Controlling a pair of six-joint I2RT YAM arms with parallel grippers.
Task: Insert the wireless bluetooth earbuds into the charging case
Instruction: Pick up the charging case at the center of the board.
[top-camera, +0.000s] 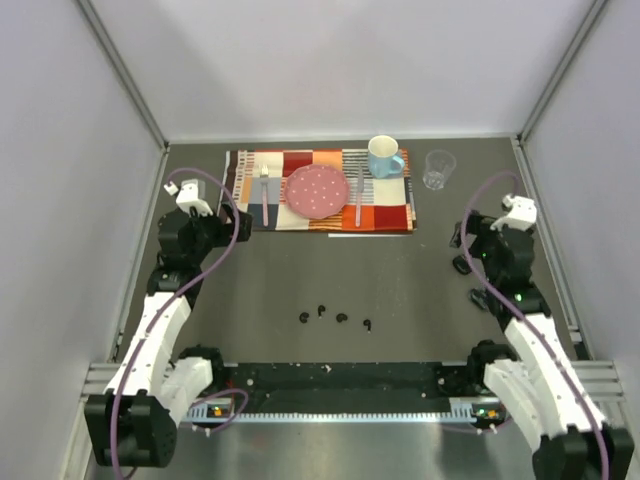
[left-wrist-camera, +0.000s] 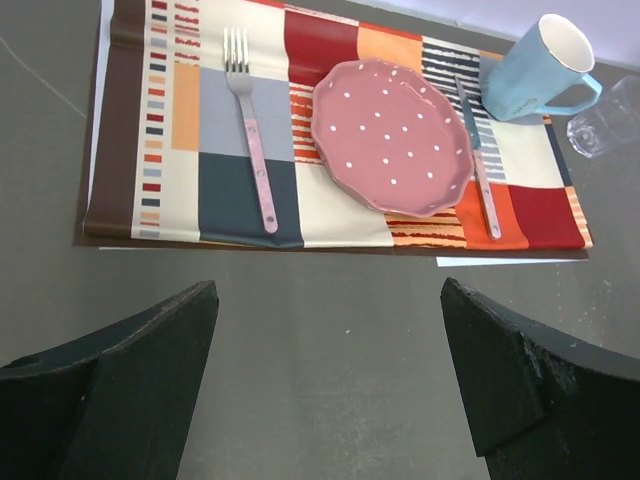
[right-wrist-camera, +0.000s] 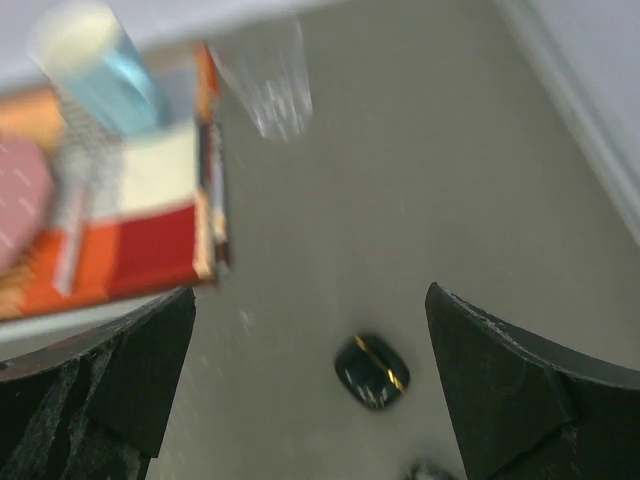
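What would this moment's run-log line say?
stage: nothing grasped | left end effector: open, empty | right end effector: open, empty | charging case: on table, untouched | earbuds: four loose on table, none inserted

1. My left arm (top-camera: 160, 330) and right arm (top-camera: 535, 350): white shells, black joints.
2. Purple cable (top-camera: 236, 222) runs along each one.
3. On my wrist cams I see chunky matte-black fingers (left-wrist-camera: 120, 400), scuffed edges.

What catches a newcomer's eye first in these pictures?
The bright patchwork placemat at the far side of the table, with a pink dotted plate and a blue mug on it, stands out first. Next come four tiny black earbuds in a loose row on the dark table nearer the arms. A black oval case lies on the table in the right wrist view.
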